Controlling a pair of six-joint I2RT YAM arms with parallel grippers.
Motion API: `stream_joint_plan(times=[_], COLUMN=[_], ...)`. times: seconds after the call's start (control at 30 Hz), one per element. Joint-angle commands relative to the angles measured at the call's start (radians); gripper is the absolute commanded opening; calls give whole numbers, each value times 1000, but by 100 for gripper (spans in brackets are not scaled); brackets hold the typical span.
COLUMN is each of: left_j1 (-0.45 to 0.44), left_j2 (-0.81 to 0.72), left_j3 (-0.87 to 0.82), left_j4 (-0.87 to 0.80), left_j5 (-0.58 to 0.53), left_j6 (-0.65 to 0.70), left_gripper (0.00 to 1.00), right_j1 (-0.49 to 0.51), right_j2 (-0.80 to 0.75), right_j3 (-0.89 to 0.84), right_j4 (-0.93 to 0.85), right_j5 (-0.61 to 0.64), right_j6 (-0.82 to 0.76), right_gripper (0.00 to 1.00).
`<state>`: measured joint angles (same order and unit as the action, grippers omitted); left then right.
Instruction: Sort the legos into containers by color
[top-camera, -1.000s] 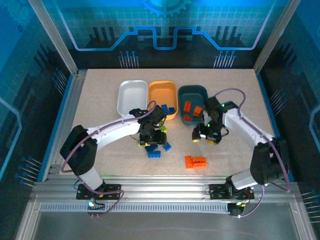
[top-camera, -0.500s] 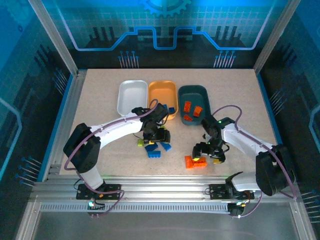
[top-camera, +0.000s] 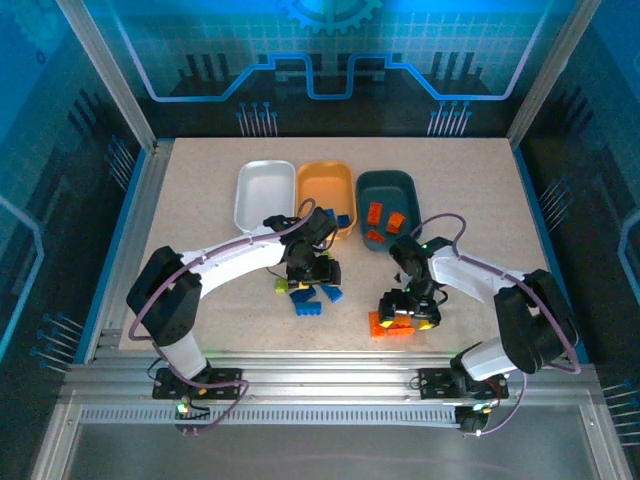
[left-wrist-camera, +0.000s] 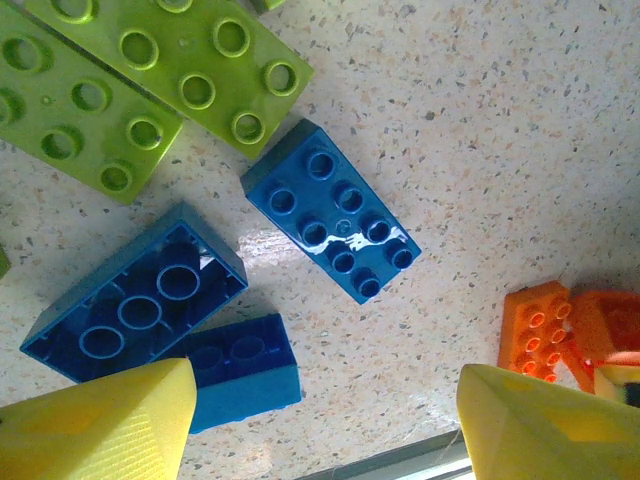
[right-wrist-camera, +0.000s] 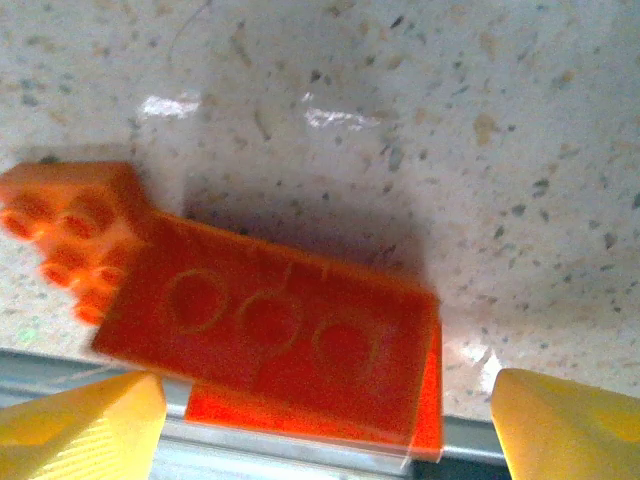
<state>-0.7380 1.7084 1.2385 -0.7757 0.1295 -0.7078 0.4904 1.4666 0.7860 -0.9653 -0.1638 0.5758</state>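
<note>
Currently, counter (top-camera: 200, 200): I see three trays in a row at the far side and loose bricks nearer the arm bases.
Trays: white tray (top-camera: 264, 190) on the left. The light orange tray (top-camera: 322, 185) in the middle has blue bricks (top-camera: 337, 218) in its near right corner. The dark teal tray (top-camera: 385, 186) on the right holds orange bricks (top-camera: 378, 212).
Left pincer (left-wrist-camera: 330, 425): spread wide, gripping nothing, above the blue and lime pile.
Right pincer (right-wrist-camera: 320, 420): spread wide, straddling the long orange brick; I cannot tell whether it touches.
Long orange brick (right-wrist-camera: 270, 330): hollow side up, long axis running finger to finger, dipping slightly rightward, by the counter's near edge.
Lime bricks (left-wrist-camera: 190, 50): more than two, two of them studs up, side by side.
Blue brick (left-wrist-camera: 330, 225): studs up, long axis diagonal, upper left to lower right.
</note>
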Motion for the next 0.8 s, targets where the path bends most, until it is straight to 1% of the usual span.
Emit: stream_joint_plan(times=[0.0,0.33,0.53,0.7,0.77], left_j1=[-5,-4,-5,-4,-3], left_j2=[-10,2,8,13,13], left_j3=[-22,-18,-1,4,8], left_j4=[-3,-4,-17,-24,-28], left_j5=[24,27,19,21,17], left_j6=[-12,-9,2,8,11], left_gripper=[71,71,71,71,71], right_j1=[20,27,25,6,2], right_j2=[33,86,87,132,146], right_j3=[0,8,61,116,133], right_j4=[36,73,73,76,79], right_j5=[14,25,54,59,55], right_j6=[-7,-10,0,2,7], right_gripper=[85,83,81,81,83])
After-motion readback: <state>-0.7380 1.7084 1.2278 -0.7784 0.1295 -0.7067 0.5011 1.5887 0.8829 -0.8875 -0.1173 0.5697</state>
